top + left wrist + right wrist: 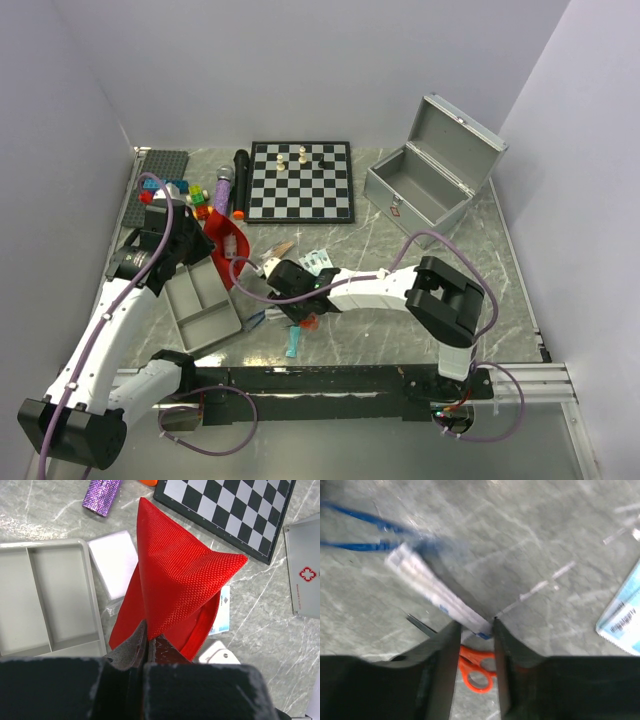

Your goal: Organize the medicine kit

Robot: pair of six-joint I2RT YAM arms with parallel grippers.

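Note:
The medicine kit (425,185), a silver-grey metal case, stands open at the back right; its front with the red emblem (306,574) shows at the edge of the left wrist view. My left gripper (147,639) is shut on a corner of the red pouch (175,570), which hangs open above the table beside the grey divided tray (45,600). My right gripper (475,625) is low over the table's middle, its fingertips closing on the end of a flat white packet (432,590). Orange scissors (477,667) lie under the jaws.
A chessboard (300,180) with a few pieces lies at the back centre, with a black and a purple microphone (222,190) to its left. Toy bricks (180,190) and a grey baseplate (160,165) sit far left. Blue tweezers (365,535) and a blue-white packet (622,620) lie nearby.

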